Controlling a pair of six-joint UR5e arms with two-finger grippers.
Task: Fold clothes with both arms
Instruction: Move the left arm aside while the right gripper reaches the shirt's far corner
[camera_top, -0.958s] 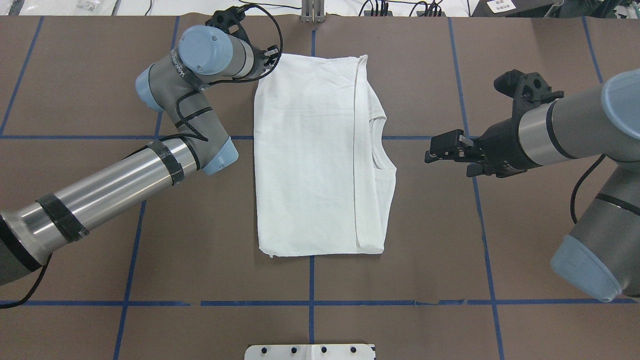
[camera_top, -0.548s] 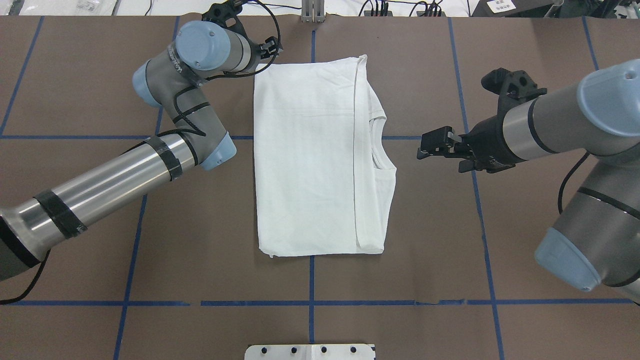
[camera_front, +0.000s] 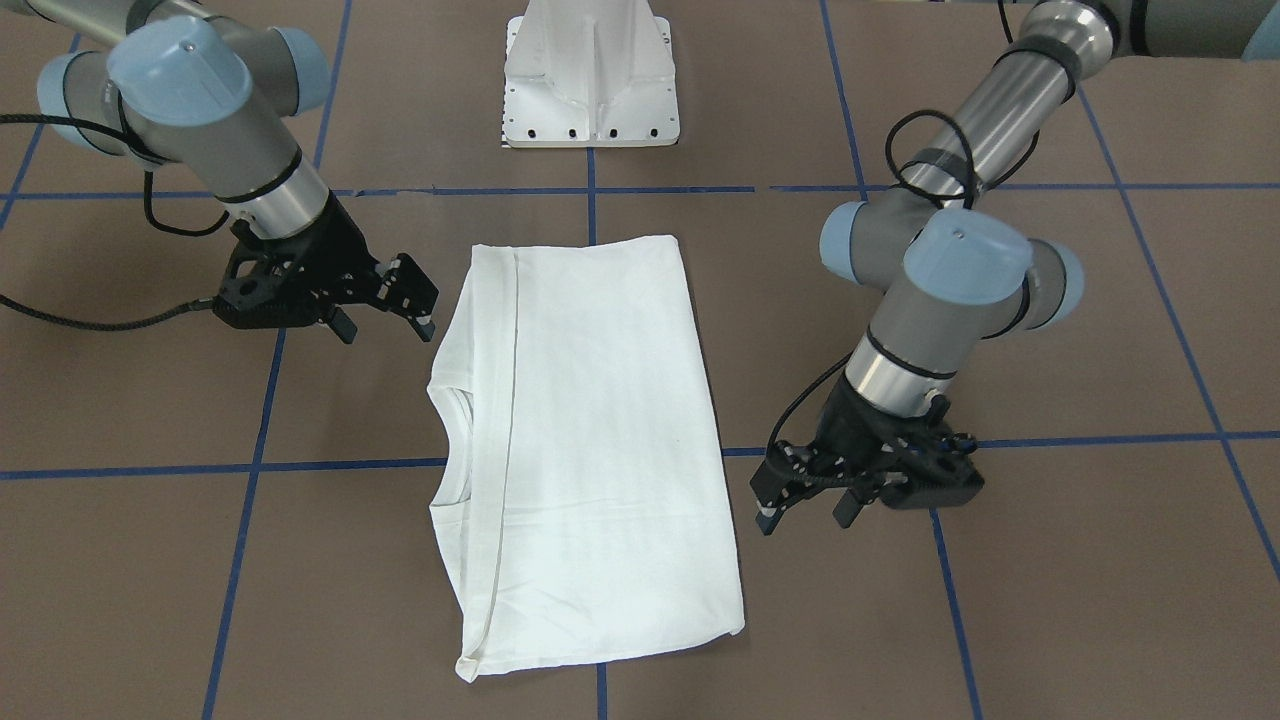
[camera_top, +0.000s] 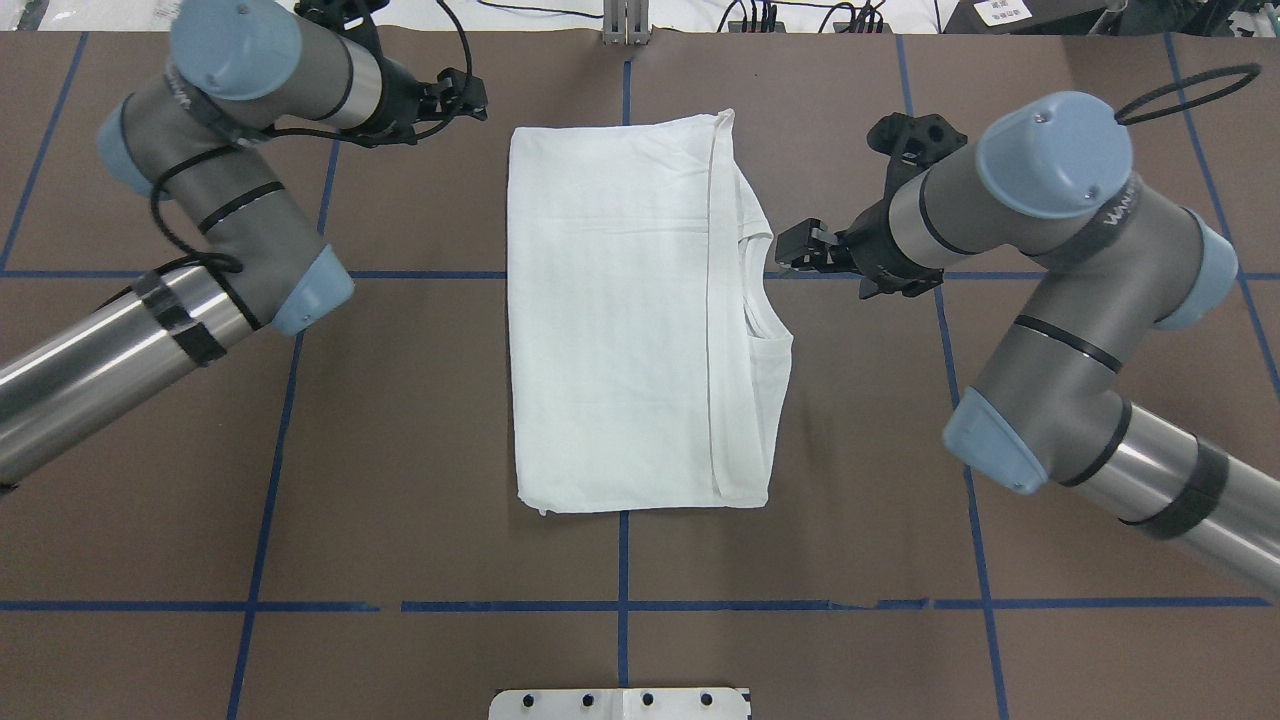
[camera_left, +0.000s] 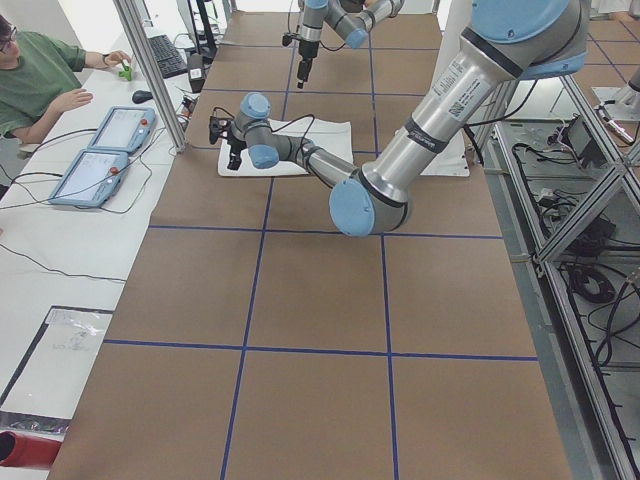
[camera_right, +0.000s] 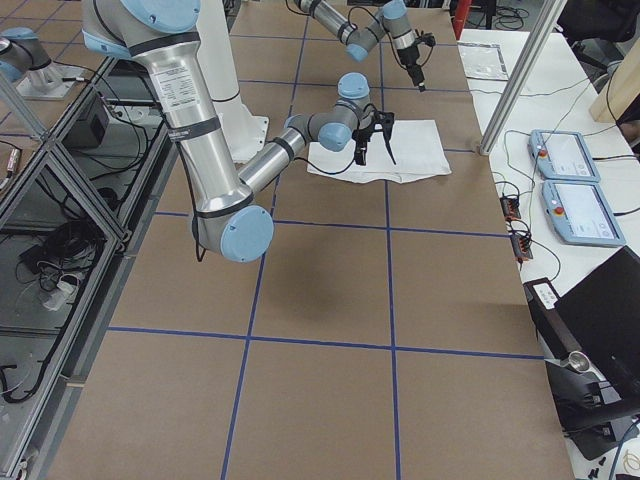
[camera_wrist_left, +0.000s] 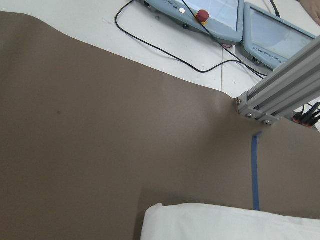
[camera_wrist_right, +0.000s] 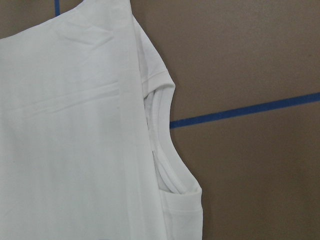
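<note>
Entry: shirt fold, mid-task check.

T-shirt (camera_top: 620, 320) lies flat in the centre of the worktop (camera_top: 400, 450), already folded into a tall rectangle, plain side up. The collar (camera_top: 757, 292) and a stepped stack of layers show along its right edge in the overhead view.

Left fingers (camera_front: 775, 490): spread apart, holding nothing. They hover over bare worktop beside the shirt, at the upper left of the overhead view. The left wrist view catches only the shirt's corner (camera_wrist_left: 160, 217) at the bottom of the frame.

Right fingers (camera_front: 415, 295): also spread and empty. They sit just beside the collar edge and I see no contact with it.

My read is that I am lining up both arms for the next fold, with no grasp made yet.

Risks from here:
- The collar side is several loose layers. If I close the right fingers on the top layer only, the lower ones would probably stay down and the earlier fold would open.
- The cloth is thin and lies flush. Coming down too low could scrape or snag the brown covering; staying too high would likely close on air.
- The two sets of fingers are not opposite each other, since the left is nearer the top of the overhead view. Lifting unevenly or out of step would skew the rectangle.
- Any sideways drag before a firm pinch would likely bunch the edge.
</note>
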